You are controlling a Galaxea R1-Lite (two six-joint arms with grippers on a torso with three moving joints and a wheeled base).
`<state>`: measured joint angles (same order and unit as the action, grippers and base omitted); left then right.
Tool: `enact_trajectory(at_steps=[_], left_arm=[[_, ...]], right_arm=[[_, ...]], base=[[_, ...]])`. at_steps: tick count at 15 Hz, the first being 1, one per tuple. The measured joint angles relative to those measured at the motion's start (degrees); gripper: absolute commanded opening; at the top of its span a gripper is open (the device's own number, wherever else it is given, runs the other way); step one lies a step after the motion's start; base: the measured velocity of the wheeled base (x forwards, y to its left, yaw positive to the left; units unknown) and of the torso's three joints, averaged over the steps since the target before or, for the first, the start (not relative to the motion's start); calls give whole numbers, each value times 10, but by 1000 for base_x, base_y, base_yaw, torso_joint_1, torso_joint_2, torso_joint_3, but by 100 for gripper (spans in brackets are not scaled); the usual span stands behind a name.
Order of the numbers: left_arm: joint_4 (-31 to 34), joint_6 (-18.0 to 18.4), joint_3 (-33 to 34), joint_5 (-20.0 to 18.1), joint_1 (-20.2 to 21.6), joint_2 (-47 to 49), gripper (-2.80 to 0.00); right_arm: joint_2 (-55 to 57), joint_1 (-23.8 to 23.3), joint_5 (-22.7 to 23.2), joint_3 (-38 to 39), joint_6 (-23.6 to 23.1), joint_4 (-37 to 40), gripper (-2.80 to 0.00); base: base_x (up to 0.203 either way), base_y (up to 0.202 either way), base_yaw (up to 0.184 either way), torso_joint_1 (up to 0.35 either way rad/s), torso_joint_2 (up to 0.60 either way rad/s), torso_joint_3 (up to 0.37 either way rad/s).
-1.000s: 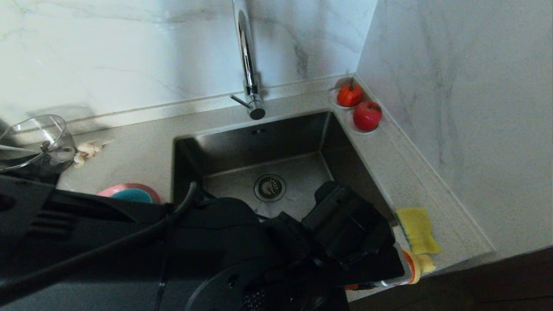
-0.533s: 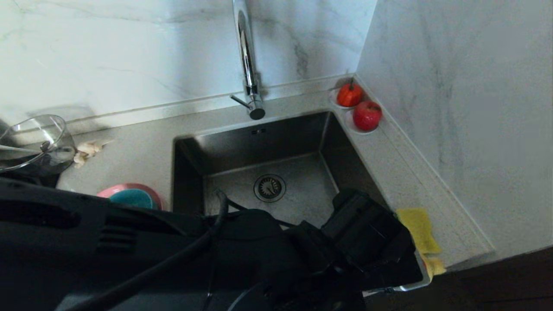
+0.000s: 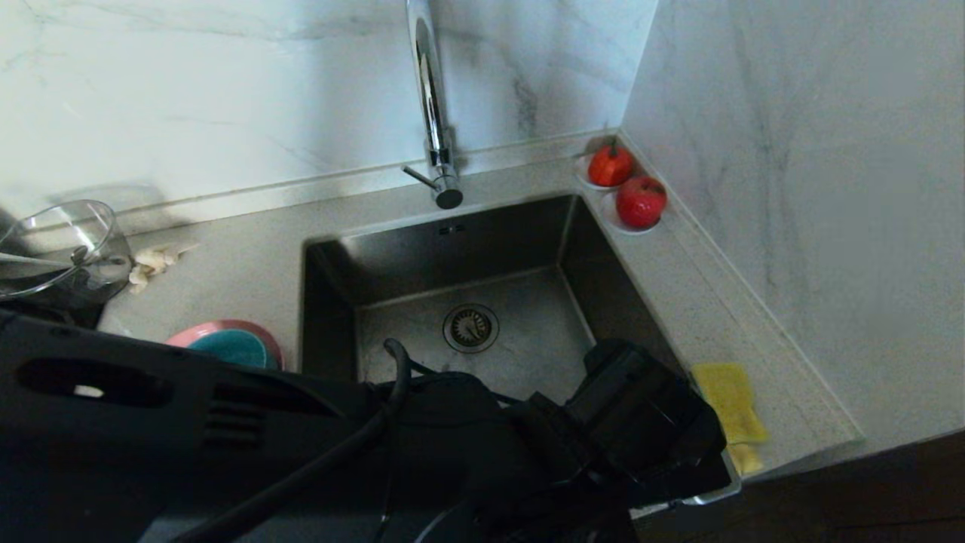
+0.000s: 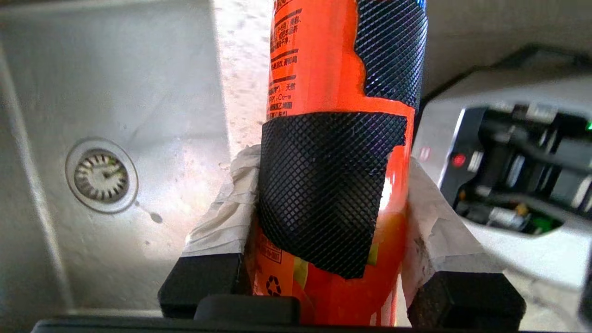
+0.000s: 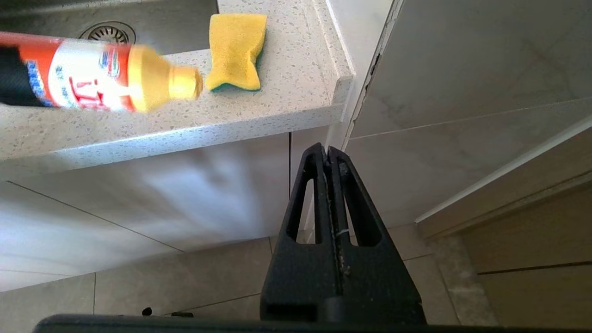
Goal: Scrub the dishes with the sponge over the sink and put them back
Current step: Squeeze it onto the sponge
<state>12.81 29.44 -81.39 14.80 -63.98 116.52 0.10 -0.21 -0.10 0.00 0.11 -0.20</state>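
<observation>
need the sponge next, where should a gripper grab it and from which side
Take the sponge across its pinched middle, coming straight down from above. It lies flat on the counter, yellow face up and green layer underneath, so only its narrow side edges are free. The left gripper is shut on a detergent bottle; the shut right gripper hangs below.

sponge [image 3: 728,403]: yellow, flat on counter right of sink [image 3: 460,249] | plate [image 3: 226,327]: pink, holds teal bowl [image 3: 230,345], left
</observation>
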Motion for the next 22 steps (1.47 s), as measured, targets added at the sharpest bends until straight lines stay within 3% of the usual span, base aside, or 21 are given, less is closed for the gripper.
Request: enact_trajectory(at_steps=[10, 22], left_arm=[[36, -66, -109, 16, 19, 54, -280], [37, -67, -132, 30, 27, 69, -280]], right_arm=[[0, 0, 0, 0, 0, 0, -280], [0, 0, 0, 0, 0, 0, -280]], base=[[0, 0, 0, 0, 0, 0], [0, 0, 0, 0, 0, 0]])
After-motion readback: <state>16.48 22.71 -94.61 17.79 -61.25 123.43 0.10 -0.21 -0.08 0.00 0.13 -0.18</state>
